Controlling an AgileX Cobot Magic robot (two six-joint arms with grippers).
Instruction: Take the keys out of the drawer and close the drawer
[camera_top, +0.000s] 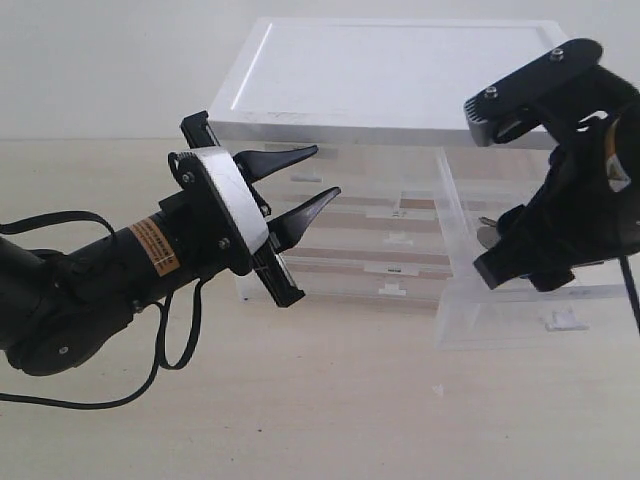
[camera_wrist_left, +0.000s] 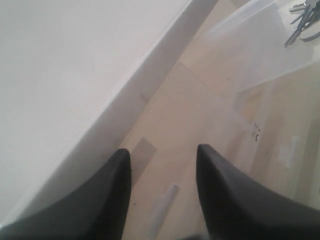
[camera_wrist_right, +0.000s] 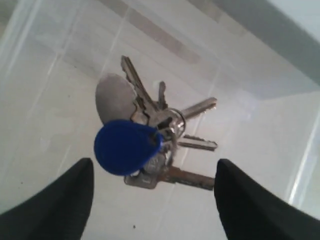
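Note:
The translucent white drawer (camera_top: 530, 318) stands pulled out of the cabinet's right half. The keys (camera_wrist_right: 150, 140) lie flat on its floor, a silver bunch with a blue oval fob (camera_wrist_right: 127, 146) and a grey oval tag (camera_wrist_right: 114, 100). They show faintly at the drawer's far end (camera_top: 487, 232) and in a corner of the left wrist view (camera_wrist_left: 302, 22). My right gripper (camera_wrist_right: 154, 172) hovers open just above them, one finger on each side, touching nothing. My left gripper (camera_top: 322, 172) is open and empty in front of the cabinet's left half.
The white plastic cabinet (camera_top: 390, 90) has drawers (camera_top: 390, 270) with small tab handles under a flat lid. It stands on a pale wooden table (camera_top: 330, 400). The open drawer's clear side walls (camera_top: 450, 215) flank my right gripper.

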